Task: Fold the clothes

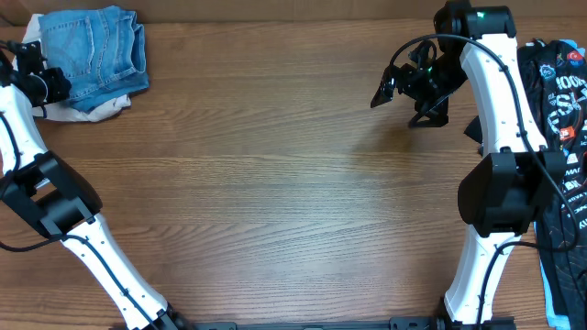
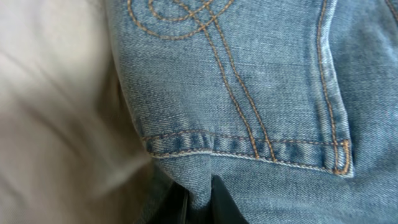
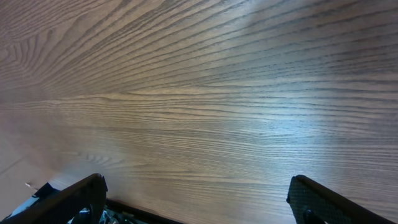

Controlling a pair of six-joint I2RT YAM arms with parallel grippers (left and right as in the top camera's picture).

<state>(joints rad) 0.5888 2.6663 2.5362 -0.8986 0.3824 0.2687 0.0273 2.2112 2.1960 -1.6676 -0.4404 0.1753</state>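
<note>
Folded light-blue denim jeans (image 1: 99,50) lie at the table's far left corner on a beige garment (image 1: 87,111). My left gripper (image 1: 48,84) sits at their left edge. In the left wrist view its fingers (image 2: 200,202) pinch a fold of the jeans (image 2: 261,93) below a stitched pocket, with beige cloth (image 2: 56,106) to the left. My right gripper (image 1: 404,92) hangs open and empty over bare wood at the far right; its fingers (image 3: 199,199) stand wide apart. A black printed tee (image 1: 561,119) lies at the right edge, with a pale-blue garment (image 1: 553,307) showing below it.
The wooden table (image 1: 275,202) stretches between the two arms. The right arm's white links (image 1: 495,183) rise along the right side next to the tee. The left arm's links (image 1: 55,211) cross the left front.
</note>
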